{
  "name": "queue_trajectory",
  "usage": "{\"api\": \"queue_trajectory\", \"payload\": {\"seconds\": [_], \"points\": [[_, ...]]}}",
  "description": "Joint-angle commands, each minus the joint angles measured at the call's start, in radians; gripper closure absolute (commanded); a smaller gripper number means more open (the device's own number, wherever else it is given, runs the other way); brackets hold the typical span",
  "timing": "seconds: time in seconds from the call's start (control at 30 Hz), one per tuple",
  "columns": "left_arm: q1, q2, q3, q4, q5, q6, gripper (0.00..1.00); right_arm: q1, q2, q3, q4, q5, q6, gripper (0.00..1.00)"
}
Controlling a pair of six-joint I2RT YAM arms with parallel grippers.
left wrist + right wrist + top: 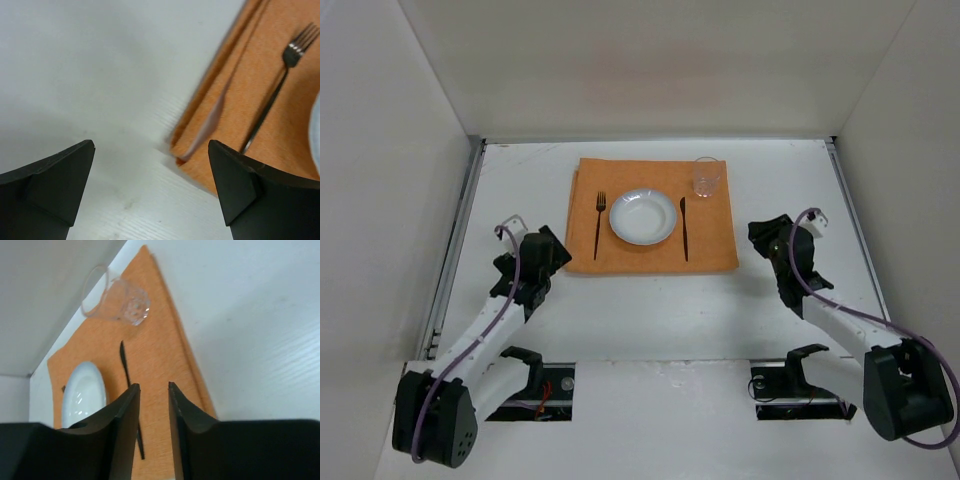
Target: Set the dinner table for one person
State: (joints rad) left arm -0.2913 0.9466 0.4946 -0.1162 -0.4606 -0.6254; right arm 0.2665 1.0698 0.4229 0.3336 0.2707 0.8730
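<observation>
On the white dinner table (650, 320) lies an orange mat (715, 250). It bears a white plate (643, 216) in the middle, a fork (599, 222) to its left, a dark knife (684, 230) to its right and a clear glass (706, 177) at the far right corner. My left gripper (552, 245) is open wide and empty, just off the mat's near left corner (185, 150), with the fork (280, 85) ahead. My right gripper (763, 238) hovers right of the mat, jaws a narrow gap apart and empty (153, 385). Its view shows the glass (120, 300), knife (125, 365) and plate (85, 395).
Thin metal rails run along the table's left (460, 230) and right (850, 210) edges. White walls enclose the back and sides. Bare white surface lies between the mat and the arm bases (650, 380).
</observation>
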Motion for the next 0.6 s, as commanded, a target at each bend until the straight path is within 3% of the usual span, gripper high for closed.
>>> {"api": "queue_trajectory", "payload": {"seconds": [0.0, 0.1, 0.17, 0.57], "points": [[0.039, -0.064, -0.048, -0.052, -0.036, -0.095, 0.00, -0.058, -0.021, -0.045, 0.094, 0.024, 0.113, 0.58], [0.080, -0.114, -0.097, -0.076, -0.021, -0.154, 0.00, -0.092, -0.015, -0.065, 0.096, 0.027, 0.155, 0.43], [0.115, -0.144, -0.128, -0.076, -0.018, -0.186, 0.00, -0.092, 0.001, -0.065, 0.096, 0.022, 0.165, 0.40], [0.134, -0.065, -0.103, -0.004, -0.009, -0.177, 0.00, -0.074, 0.071, -0.044, 0.120, 0.021, 0.162, 0.39]]}}
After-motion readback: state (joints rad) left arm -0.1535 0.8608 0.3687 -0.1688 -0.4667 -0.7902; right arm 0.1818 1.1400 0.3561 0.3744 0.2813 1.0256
